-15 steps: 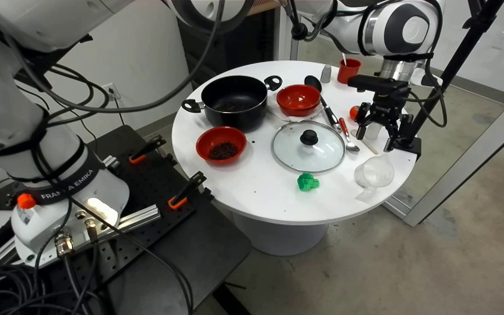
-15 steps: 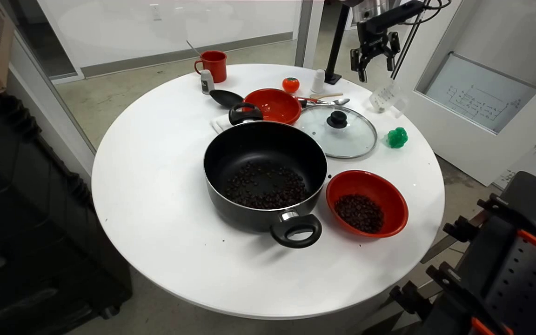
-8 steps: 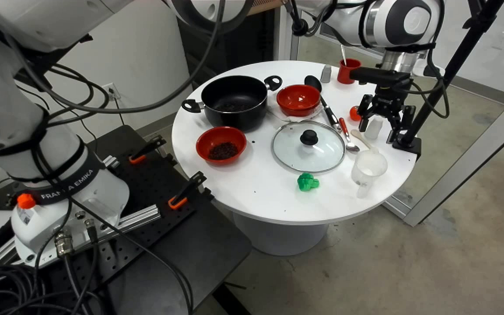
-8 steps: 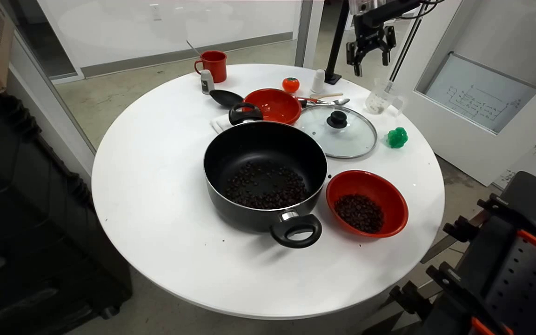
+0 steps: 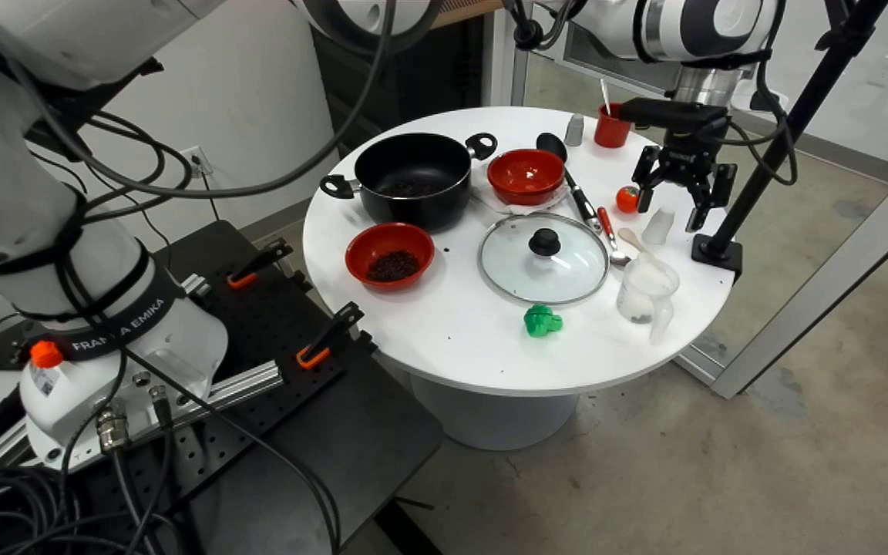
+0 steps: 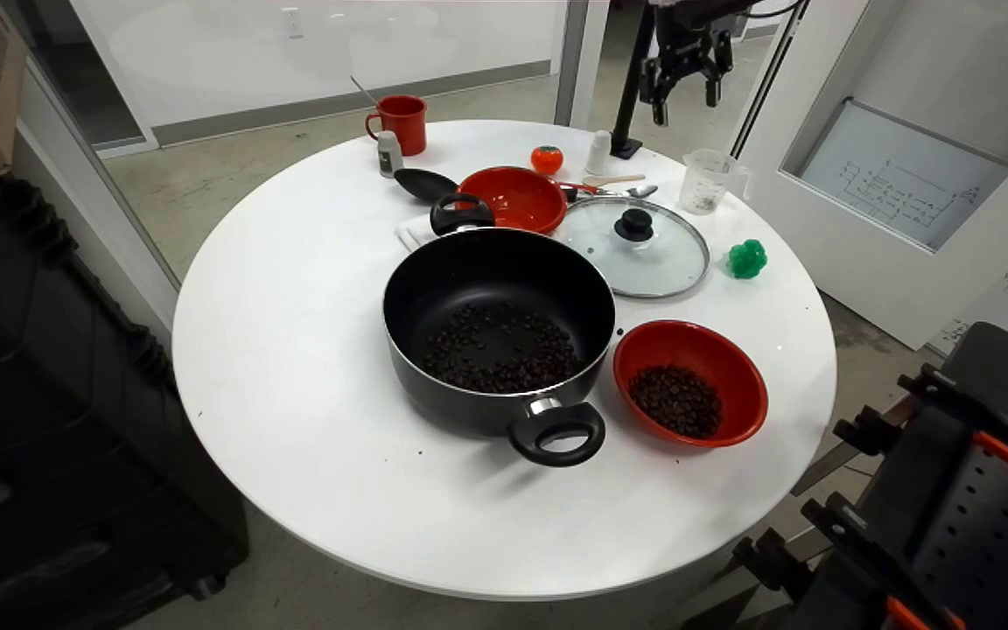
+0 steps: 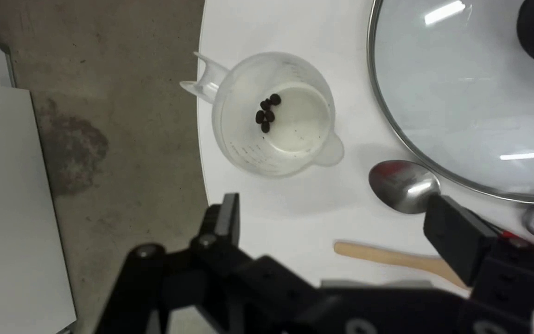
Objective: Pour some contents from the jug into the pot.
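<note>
The jug [image 5: 641, 294] is a small translucent plastic cup with a handle. It stands about upright near the table edge, also in an exterior view [image 6: 703, 185]. In the wrist view, the jug [image 7: 248, 134] has a few dark beans at its bottom. The black pot [image 5: 418, 210] stands across the table, uncovered; beans lie on its floor in an exterior view [image 6: 460, 409]. My gripper [image 5: 668, 213] is open and empty, raised above the table and apart from the jug. It also shows open in an exterior view [image 6: 687, 104] and the wrist view [image 7: 334, 208].
A glass lid [image 5: 517, 270] lies between jug and pot. A red bowl [image 6: 736, 376] holds beans beside the pot. A green toy [image 5: 542, 321], metal spoon [image 7: 403, 185], wooden spoon [image 7: 387, 255], tomato [image 5: 627, 199] and white shaker [image 5: 658, 227] lie nearby. A black pole [image 5: 768, 154] stands at the edge.
My open gripper has risen away from the jug. The jug has rocked from a tilt to about upright and shifted slightly. The pot and bowls have not moved.
</note>
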